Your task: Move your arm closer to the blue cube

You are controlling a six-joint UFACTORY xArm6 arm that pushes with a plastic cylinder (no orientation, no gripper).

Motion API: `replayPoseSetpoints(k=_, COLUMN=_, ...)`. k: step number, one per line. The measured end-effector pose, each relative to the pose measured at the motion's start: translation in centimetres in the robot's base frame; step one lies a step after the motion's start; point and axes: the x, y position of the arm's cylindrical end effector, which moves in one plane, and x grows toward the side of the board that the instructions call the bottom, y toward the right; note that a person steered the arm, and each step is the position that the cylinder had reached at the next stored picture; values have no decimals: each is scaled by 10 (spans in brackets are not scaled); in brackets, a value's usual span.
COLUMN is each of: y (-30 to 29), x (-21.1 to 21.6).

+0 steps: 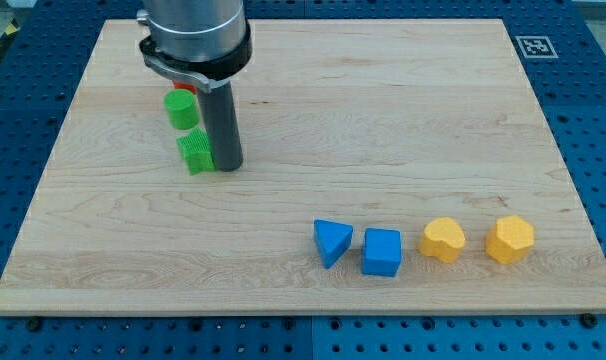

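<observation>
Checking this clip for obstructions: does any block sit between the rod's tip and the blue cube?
Nothing visible does. My tip rests beside the green star-shaped block; bare wooden board runs to the blue cube.

Two green blocks (181,108) (196,151), two blue blocks (332,242) (382,252), two yellow blocks (443,240) (510,239), one red block (186,90)

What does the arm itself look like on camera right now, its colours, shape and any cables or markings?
Only the lower end shows: a wide dark grey cylindrical housing ringed by a shiny metal clamp, cut off by the view's top. Below it runs a straight, smooth dark grey rod, ending in my tip. No cables, labels or markings are visible on it.
</observation>
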Motion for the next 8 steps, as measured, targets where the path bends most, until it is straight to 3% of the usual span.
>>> replayPoseSetpoints(k=2, y=-23, x=0)
replayPoseSetpoints(k=3, y=-5, x=1)
replayPoseSetpoints(k=5, y=130, x=10)
replayPoseSetpoints(k=6, y=164, x=15)
replayPoseSetpoints(k=8, y=125, x=18)
